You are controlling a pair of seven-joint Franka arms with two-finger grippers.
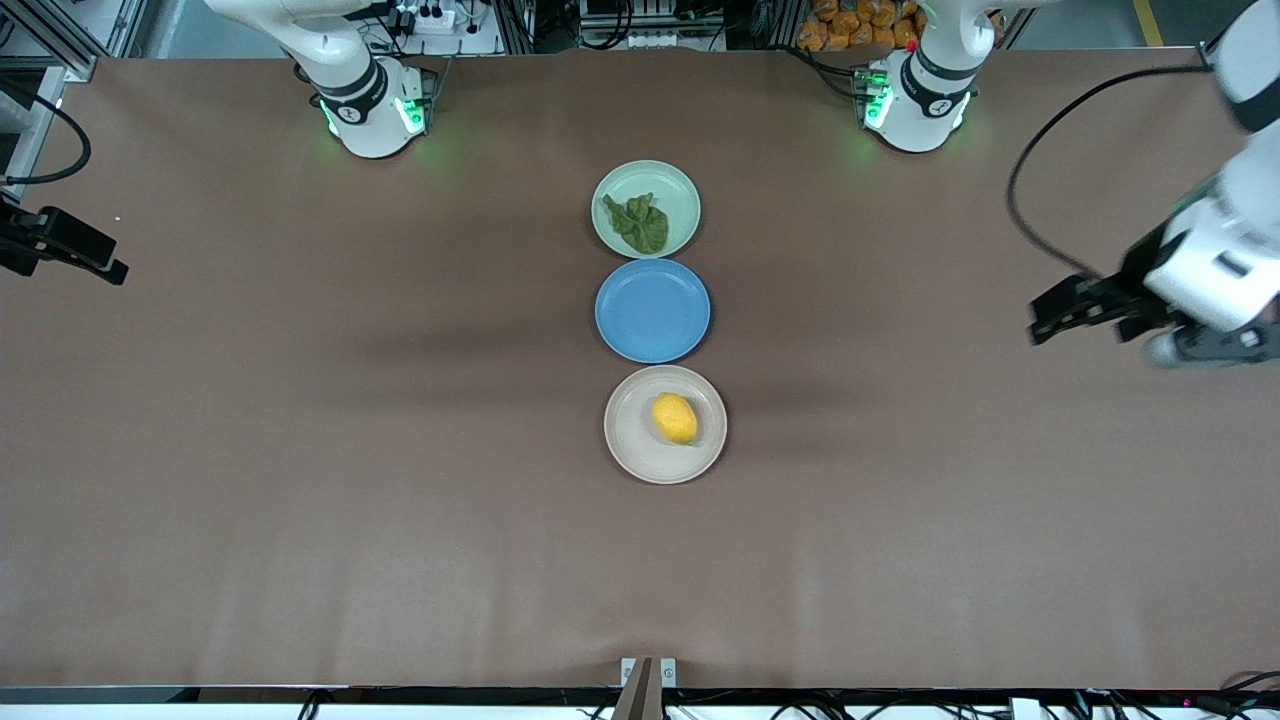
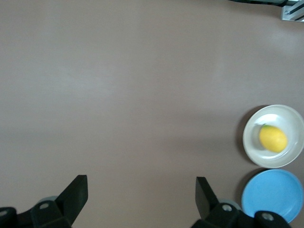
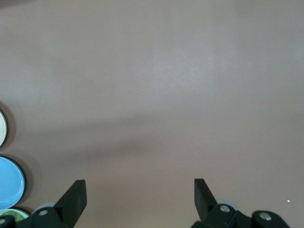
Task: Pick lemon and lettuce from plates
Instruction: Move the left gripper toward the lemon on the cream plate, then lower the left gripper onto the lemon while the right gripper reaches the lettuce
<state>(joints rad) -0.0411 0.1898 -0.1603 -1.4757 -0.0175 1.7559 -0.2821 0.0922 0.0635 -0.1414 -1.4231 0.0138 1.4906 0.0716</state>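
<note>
- Lemon (image 1: 675, 418): lies on the beige plate (image 1: 628, 450), the plate nearest the front camera; untouched.
- Lettuce (image 1: 637, 222): lies on the mint plate (image 1: 680, 185), closest to the robots' bases; a blue plate (image 1: 652, 311) sits empty between the two.
- Left gripper (image 1: 1050, 325): jaws spread, empty, over bare table at its arm's end, well apart from the plates.
- Right gripper (image 1: 105, 268): jaws spread, empty, over its arm's end.
- Handling advice: centre the spread jaws over the lemon's narrow waist before descending; pinch the lettuce at a raised fold, clear of the rim.
</note>
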